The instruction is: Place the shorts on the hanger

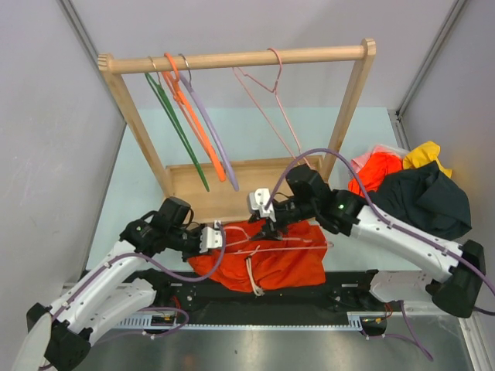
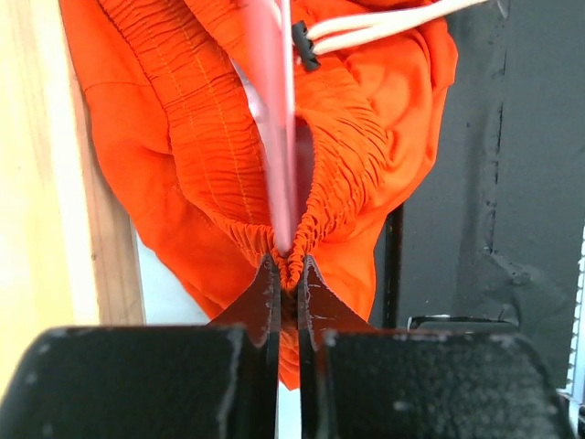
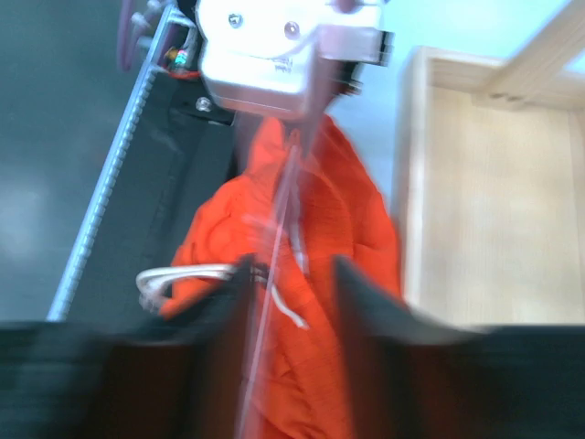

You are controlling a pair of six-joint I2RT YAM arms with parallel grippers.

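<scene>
Our left gripper (image 2: 288, 267) pinches the shorts (image 1: 288, 267) by the waistband, the hanger (image 2: 279, 137) wire running into it, just in front of the rack (image 1: 232, 59). Our right gripper (image 3: 292, 270) is spread. We judge threading partway, rehanging left.

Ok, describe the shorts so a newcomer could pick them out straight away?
Start at the wooden clothes rack; just in front of its base lies a bright orange-red heap, the shorts. Unlike the orange garment bunched with dark clothes at the right, these have a white drawstring and a thin pink hanger lying across them.
</scene>
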